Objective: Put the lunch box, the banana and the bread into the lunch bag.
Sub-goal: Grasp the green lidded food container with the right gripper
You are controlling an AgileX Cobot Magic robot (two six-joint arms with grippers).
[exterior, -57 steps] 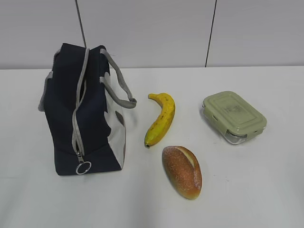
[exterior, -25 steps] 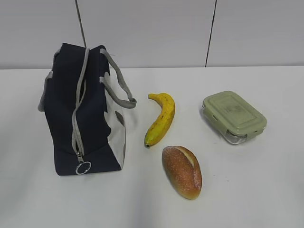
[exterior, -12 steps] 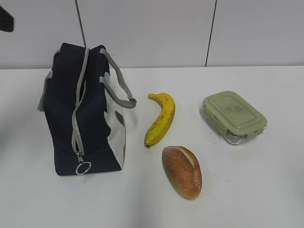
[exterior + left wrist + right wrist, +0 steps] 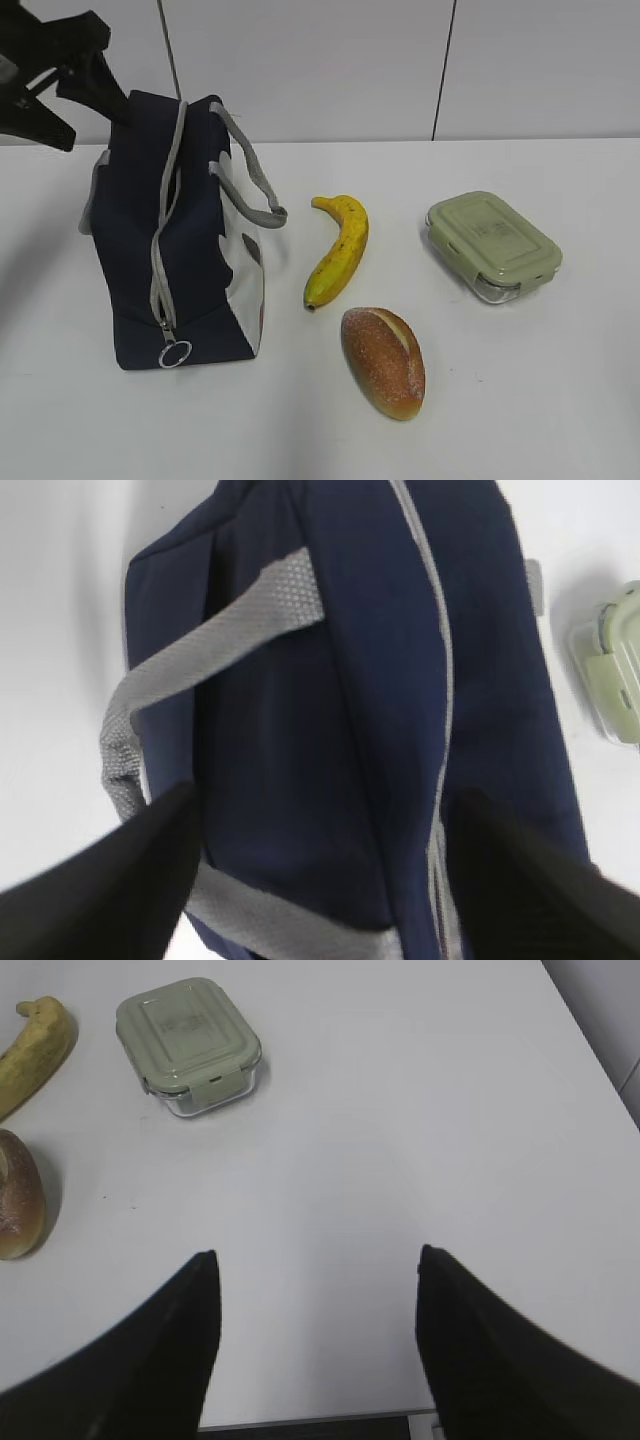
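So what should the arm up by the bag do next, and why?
Probably lower the left gripper toward the lunch bag to get it open wider. Its grey zipper looks undone, while the banana, bread and lunch box all lie outside on the table. The jaws stand open above the bag, holding nothing.

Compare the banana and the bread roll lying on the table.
The banana is yellow, slim and curved; the bread is golden-brown, plump and oval. The banana lies farther back, next to the lunch bag's handle, while the bread lies nearer the camera. Both rest on the white table, outside the bag, untouched by either gripper.
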